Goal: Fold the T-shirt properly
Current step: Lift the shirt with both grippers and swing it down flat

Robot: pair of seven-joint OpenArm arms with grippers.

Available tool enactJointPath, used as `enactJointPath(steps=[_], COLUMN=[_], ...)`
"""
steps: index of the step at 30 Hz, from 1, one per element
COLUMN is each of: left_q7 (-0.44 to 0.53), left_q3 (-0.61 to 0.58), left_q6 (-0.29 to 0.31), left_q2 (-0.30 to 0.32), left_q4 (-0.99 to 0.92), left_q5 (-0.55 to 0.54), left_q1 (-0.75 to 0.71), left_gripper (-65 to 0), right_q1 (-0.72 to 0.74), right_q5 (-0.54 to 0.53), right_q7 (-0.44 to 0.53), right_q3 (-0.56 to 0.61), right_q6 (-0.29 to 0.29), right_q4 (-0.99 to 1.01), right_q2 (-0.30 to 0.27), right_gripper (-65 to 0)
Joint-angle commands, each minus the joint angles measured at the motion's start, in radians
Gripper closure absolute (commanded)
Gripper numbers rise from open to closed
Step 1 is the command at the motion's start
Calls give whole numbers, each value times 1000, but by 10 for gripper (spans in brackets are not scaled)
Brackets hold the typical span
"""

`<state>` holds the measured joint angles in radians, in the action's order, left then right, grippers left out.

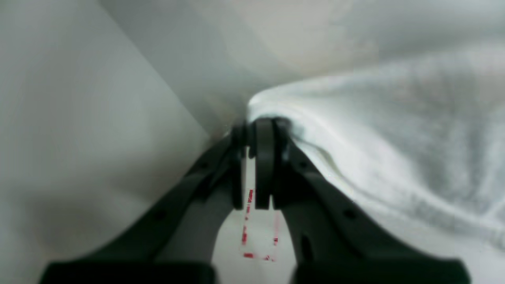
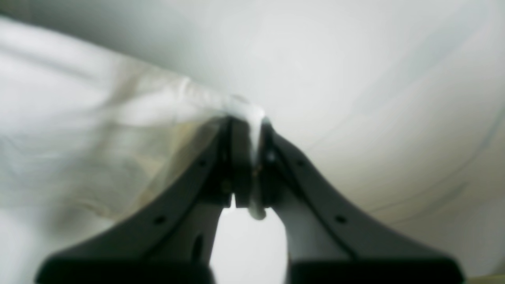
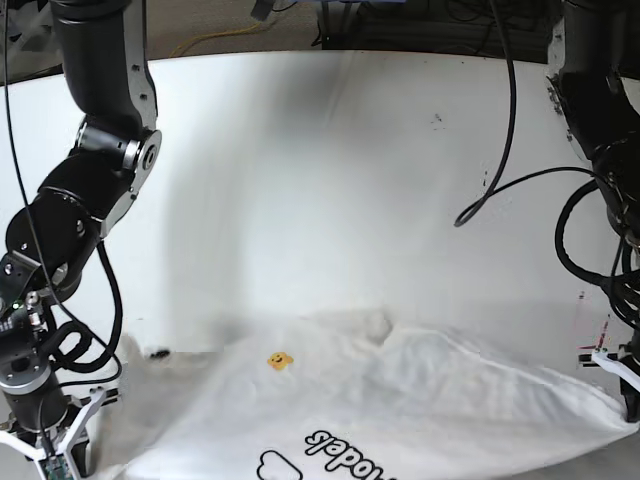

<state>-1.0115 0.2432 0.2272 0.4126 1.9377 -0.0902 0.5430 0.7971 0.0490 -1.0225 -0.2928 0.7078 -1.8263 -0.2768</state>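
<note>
Pinching T-shirt (image 3: 420, 400) edges: left hand (image 1: 252, 157), right hand (image 2: 254, 157); bare table (image 3: 330, 180) beyond.

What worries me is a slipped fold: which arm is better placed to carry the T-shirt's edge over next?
Probably right. The right gripper has the T-shirt running clearly between its shut jaws; the left gripper pinches cloth only at its very tips. Both hold an edge.

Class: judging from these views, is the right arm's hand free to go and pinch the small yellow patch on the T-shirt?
Probably not yet: the right hand is shut on the T-shirt edge, so it must let go first. The yellow patch itself lies uncovered.
</note>
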Motion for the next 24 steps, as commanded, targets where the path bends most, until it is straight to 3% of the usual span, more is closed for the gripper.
enactJointPath(steps=[1,5,12,18,24], left_q7=[-11,-17,-11,56,139], left_q3=[18,20,23,103,183], left_q6=[16,50,50,56,153], left_q2=[25,24,22,-5,-7], left_q4=[15,19,65,65,61], left_q5=[17,20,19,16,20], left_q1=[39,2,-169,-396,-610], left_gripper=[0,0,0,0,0], right_q1=[43,-5,-279,-531,-706], right_q5=[16,21,13,13,13], right_q7=[-11,-29,-29,-28,-28], right_q3=[-4,-10,-15,-151,-259], right_q6=[-10,-10,-10,-10,-10], right_q4=[-17,-59,-186,-206,-204], right_q2=[-26,-31,-8,123,228], right_gripper=[0,0,0,0,0])
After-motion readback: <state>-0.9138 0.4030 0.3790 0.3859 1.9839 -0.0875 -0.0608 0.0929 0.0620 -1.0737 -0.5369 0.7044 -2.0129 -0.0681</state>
